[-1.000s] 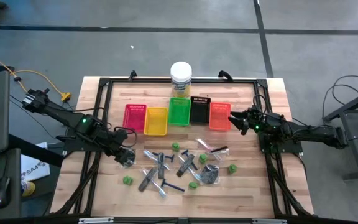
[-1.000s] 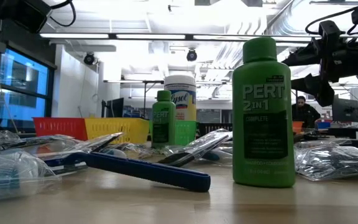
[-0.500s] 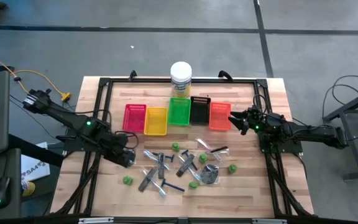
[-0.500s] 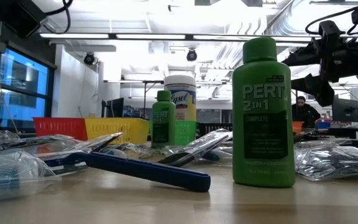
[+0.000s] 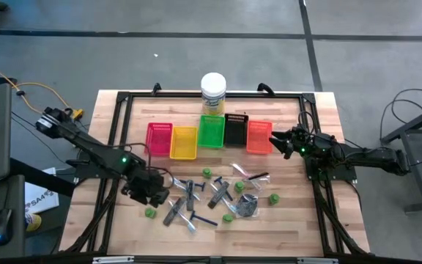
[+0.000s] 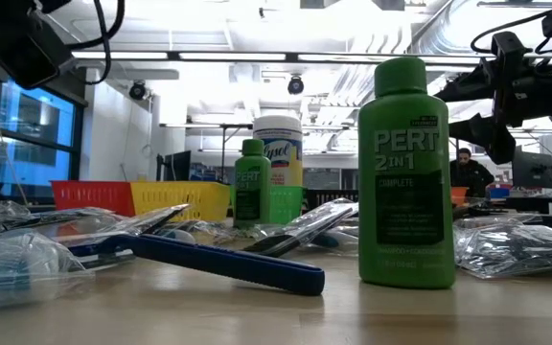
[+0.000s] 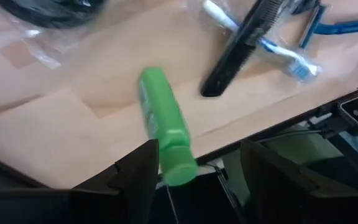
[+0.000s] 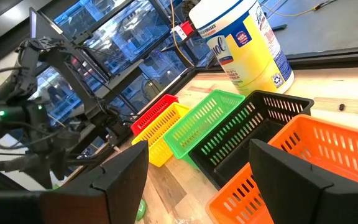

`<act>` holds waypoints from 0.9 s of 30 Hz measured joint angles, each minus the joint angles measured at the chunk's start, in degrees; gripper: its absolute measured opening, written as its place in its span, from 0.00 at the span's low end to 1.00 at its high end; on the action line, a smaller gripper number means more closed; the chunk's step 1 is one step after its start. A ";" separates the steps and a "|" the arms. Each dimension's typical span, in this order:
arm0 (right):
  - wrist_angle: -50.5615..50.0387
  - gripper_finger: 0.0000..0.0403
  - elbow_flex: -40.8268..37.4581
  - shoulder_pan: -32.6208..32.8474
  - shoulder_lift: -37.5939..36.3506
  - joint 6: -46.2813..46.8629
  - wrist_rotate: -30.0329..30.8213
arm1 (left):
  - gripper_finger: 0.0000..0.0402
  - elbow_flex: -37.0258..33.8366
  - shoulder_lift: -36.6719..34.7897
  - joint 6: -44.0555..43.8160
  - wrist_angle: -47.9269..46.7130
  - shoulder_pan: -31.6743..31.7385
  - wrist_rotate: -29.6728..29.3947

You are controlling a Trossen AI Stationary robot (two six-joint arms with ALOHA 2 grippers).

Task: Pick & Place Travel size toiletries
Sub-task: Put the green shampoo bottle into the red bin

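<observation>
The travel size toiletries lie scattered on the wooden table: small green bottles, dark combs (image 5: pixel 174 210), blue razors (image 5: pixel 204 219), sleeved toothbrushes and dark bundles (image 5: pixel 247 207). One green bottle (image 5: pixel 150 213) (image 7: pixel 161 124) stands upright near the left rail. My left gripper (image 5: pixel 152 192) (image 7: pixel 199 154) hangs open just above and beside it, pointing steeply down. The bottle's cap (image 7: pixel 178 168) shows between the fingers, close to one of them, untouched. My right gripper (image 5: pixel 277 141) (image 8: pixel 204 186) waits open and level beside the orange tray (image 5: pixel 258 136).
A row of trays stands at the back: red (image 5: pixel 159 137), yellow (image 5: pixel 184 143), green (image 5: pixel 212 130), black (image 5: pixel 236 128) and orange. A wipes jar (image 5: pixel 213 92) stands behind them. Black frame rails (image 5: pixel 112 183) run along the table's edges. A comb and toothbrush (image 7: pixel 247 37) lie beyond the bottle.
My left gripper has reached out toward the table's near right and sunk toward the green bottle by the left rail, rolling its wrist on the way. Its fingers stay open. The toiletries have not moved.
</observation>
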 joint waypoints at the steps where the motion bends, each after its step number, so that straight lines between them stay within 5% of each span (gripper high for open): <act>1: 0.00 0.66 0.01 0.00 0.01 0.00 0.02 | 0.54 0.00 0.54 -0.77 0.03 -0.57 -0.09; 27: 0.00 0.66 0.02 0.00 0.02 -0.01 0.02 | 0.54 0.00 5.36 -6.62 1.43 -7.65 -3.66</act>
